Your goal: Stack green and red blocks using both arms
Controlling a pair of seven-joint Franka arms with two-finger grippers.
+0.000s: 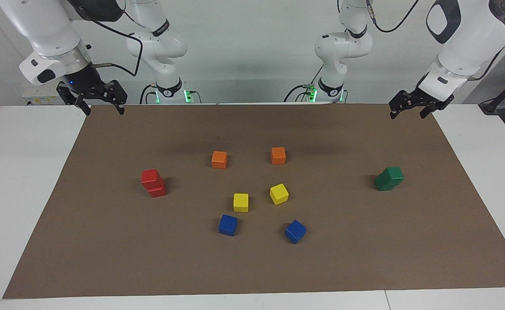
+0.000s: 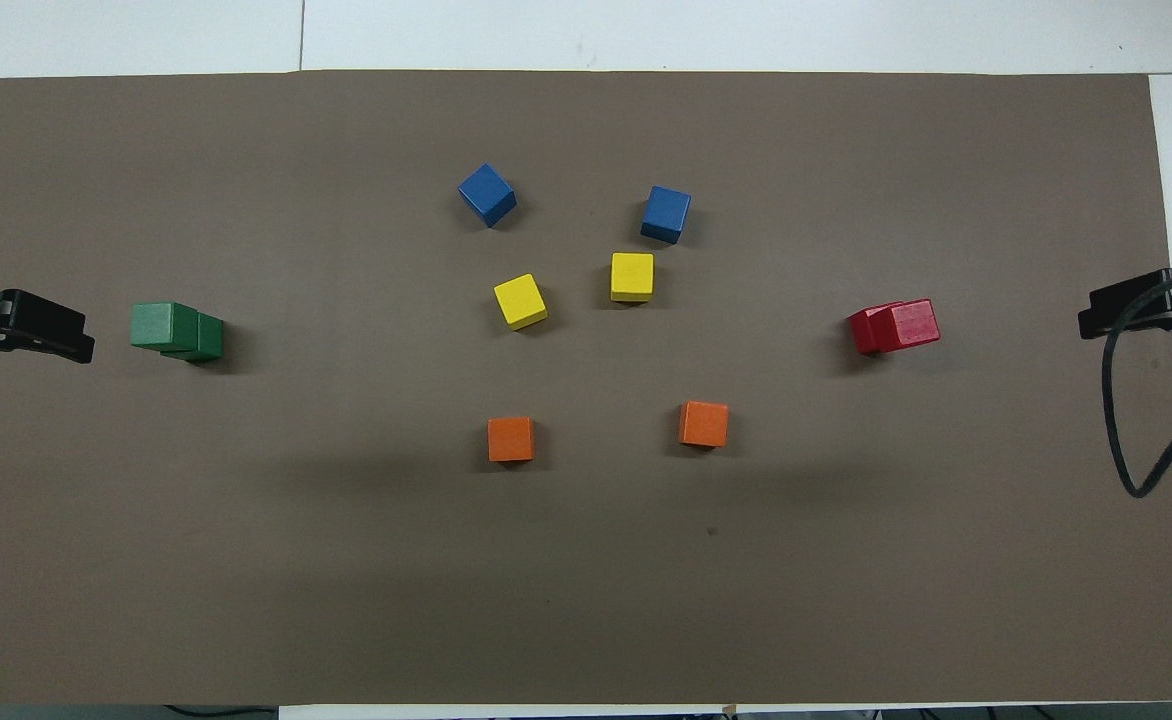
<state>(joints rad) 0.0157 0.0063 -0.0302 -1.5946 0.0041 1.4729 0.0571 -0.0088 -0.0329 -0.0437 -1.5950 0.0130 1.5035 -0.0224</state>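
Observation:
Two bright red blocks [image 1: 153,183] stand stacked on the brown mat toward the right arm's end, the upper cube turned a little off the lower; the stack also shows in the overhead view [image 2: 896,325]. Two dark green blocks [image 1: 389,178] stand stacked toward the left arm's end, the upper also offset; they show in the overhead view too [image 2: 176,330]. My right gripper [image 1: 104,110] hangs open and empty, raised over the mat's edge at its own end [image 2: 1096,315]. My left gripper [image 1: 409,113] hangs open and empty, raised over the mat's edge at its end [image 2: 46,335].
Between the stacks lie two orange cubes [image 1: 219,159] [image 1: 278,155] nearest the robots, two yellow cubes [image 1: 241,202] [image 1: 279,193] farther out, and two blue cubes [image 1: 228,224] [image 1: 295,231] farthest. All stand singly on the brown mat [image 1: 106,258].

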